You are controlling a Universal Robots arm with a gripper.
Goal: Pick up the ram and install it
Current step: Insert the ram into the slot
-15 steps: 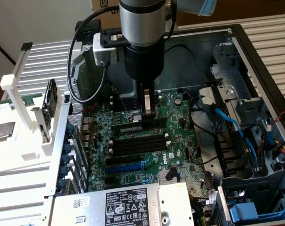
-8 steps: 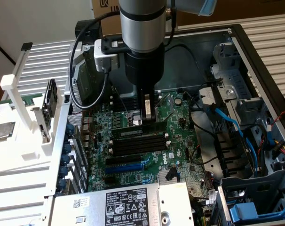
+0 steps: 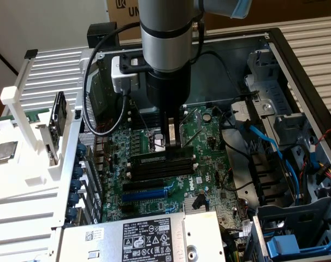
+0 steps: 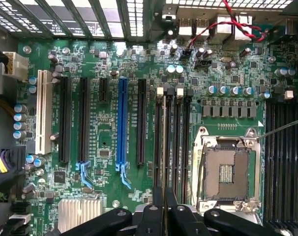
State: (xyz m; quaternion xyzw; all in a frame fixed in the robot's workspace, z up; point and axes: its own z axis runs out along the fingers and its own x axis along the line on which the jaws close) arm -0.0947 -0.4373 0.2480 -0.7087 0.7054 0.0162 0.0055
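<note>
Blue slot (image 3: 146, 194) sits nearer than the memory slots in the exterior view. Just beyond it, the ram (image 3: 161, 159) stands on edge along the black memory slots (image 3: 154, 170). Gripper (image 3: 173, 143) points straight down, fingers nearly together, clamped on the ram's top edge. CPU socket (image 4: 226, 172) lies beside the slots.

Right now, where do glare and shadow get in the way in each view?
Exterior view: the arm shades the motherboard around the gripper and the ram; the ribbed panel at the exterior view's left glares white. Wrist view: the rear grille is blown out, the motherboard evenly lit.
</note>
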